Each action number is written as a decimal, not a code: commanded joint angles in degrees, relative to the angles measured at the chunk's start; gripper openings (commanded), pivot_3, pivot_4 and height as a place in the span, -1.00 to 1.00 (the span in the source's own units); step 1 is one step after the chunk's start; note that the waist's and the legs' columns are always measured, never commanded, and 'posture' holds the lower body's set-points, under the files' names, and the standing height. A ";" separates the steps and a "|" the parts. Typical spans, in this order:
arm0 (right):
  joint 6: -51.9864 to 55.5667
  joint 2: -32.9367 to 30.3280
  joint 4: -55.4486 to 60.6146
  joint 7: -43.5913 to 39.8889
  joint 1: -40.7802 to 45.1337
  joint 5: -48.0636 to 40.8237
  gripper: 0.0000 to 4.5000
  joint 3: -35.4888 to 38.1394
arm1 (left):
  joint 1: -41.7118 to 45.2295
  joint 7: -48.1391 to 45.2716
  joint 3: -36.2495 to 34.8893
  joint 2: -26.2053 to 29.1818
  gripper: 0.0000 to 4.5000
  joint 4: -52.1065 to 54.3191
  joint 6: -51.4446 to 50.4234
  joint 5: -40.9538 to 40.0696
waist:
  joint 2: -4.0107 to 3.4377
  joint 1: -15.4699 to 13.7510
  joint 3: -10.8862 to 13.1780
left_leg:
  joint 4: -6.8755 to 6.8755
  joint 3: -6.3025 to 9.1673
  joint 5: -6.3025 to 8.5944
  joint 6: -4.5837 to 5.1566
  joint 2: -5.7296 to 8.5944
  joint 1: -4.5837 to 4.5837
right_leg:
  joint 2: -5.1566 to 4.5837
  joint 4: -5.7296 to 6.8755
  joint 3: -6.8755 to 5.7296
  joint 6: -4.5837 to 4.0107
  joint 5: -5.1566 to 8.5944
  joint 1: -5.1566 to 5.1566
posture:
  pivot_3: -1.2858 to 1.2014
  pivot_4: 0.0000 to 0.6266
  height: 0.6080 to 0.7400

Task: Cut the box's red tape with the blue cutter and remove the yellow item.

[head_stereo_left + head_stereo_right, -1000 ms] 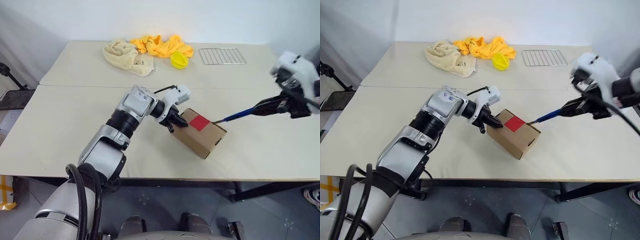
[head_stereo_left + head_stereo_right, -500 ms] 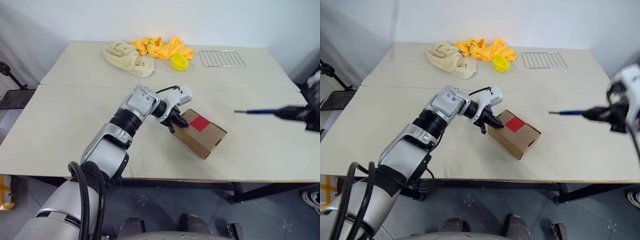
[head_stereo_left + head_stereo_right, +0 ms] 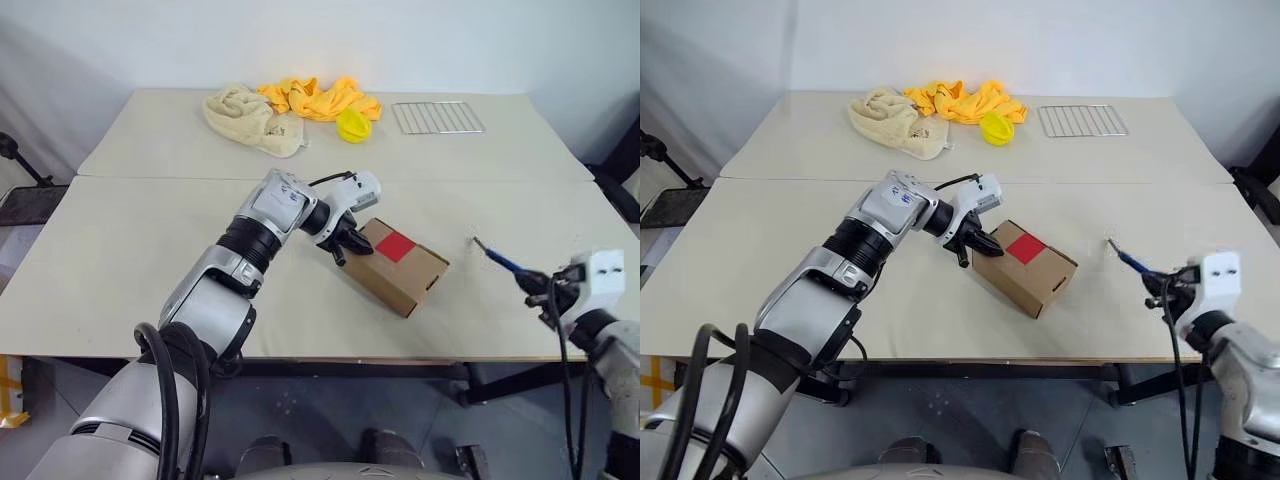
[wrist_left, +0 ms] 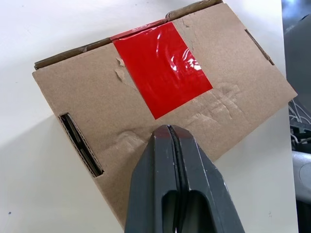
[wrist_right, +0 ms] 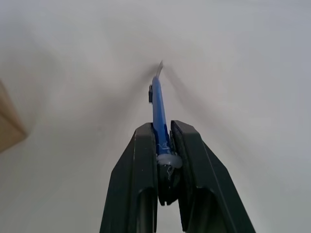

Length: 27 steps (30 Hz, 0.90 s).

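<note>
Meanwhile, on a pale tabletop (image 3: 120,270), the box (image 3: 397,268) lies near the middle, flat on its base, its broad brown face turned upward. Across that face runs the red tape (image 4: 160,67), glossy and cut along the box's edge, wrapping over the upper edge of the carton where the flaps meet; the cardboard around it is creased and scuffed. The left hand (image 3: 342,246), its two black fingers (image 4: 165,160) clenched together with nothing between them, presses its tip against the box's face just beside the tape's lower corner.

Well apart, near the tabletop's right front edge, the right hand (image 3: 541,287) grips the blue cutter (image 5: 159,110) by its rear end, fingers clamped on the slim shaft. The cutter points up and away toward the middle of the tabletop, its thin grey metal tip (image 3: 1111,243) hanging just over the bare surface, clear of the box.

At the far side lie a crumpled cream towel (image 3: 246,114), an orange-yellow cloth (image 3: 318,97) touching it, a lemon-yellow ribbed ball (image 3: 353,124) just in front of the cloth, and a wire rack (image 3: 438,117) to its right.
</note>
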State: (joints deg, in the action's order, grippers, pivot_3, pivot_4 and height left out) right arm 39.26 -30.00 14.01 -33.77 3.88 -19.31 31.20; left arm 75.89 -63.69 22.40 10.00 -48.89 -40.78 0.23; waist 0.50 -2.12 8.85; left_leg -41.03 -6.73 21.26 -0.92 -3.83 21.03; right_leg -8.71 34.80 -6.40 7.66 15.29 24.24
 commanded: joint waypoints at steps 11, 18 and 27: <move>-0.51 -8.59 5.16 -1.41 -5.78 -3.08 -0.45 0.40 | -3.25 1.16 0.56 1.16 -1.00 0.38 -2.05 2.41 | 0.00 0.59 0.01 | 0.04 0.03 0.05 0.08 0.00 0.01 | 0.00 -0.05 -0.01 0.00 0.00 0.00 | 0.03 -0.52 1.00; 0.74 -7.71 5.68 1.15 -3.68 -5.09 -0.10 1.12 | -3.17 1.79 -0.16 0.96 -1.00 0.31 -1.63 2.30 | 0.00 0.60 0.01 | 0.04 0.03 0.05 0.09 0.00 0.01 | 0.00 -0.06 -0.01 -0.01 0.00 0.00 | 0.03 -0.52 1.00; 2.54 -13.81 1.37 0.17 10.57 -5.98 0.20 -5.77 | -2.16 0.96 -3.38 2.86 -1.00 1.93 -2.47 0.62 | -0.04 0.89 0.07 | 0.06 0.03 0.06 0.11 0.00 0.04 | 0.01 -0.05 0.01 -0.02 -0.01 0.05 | 0.03 -0.52 1.00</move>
State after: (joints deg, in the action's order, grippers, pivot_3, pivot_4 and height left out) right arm 41.17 -42.71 15.97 -32.63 13.00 -24.19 26.63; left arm 74.39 -63.89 18.92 11.75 -46.85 -42.22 -0.14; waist 0.46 -1.24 8.92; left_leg -40.97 -6.72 21.31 -0.81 -3.83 21.10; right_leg -8.69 34.74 -6.37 7.64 15.28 24.34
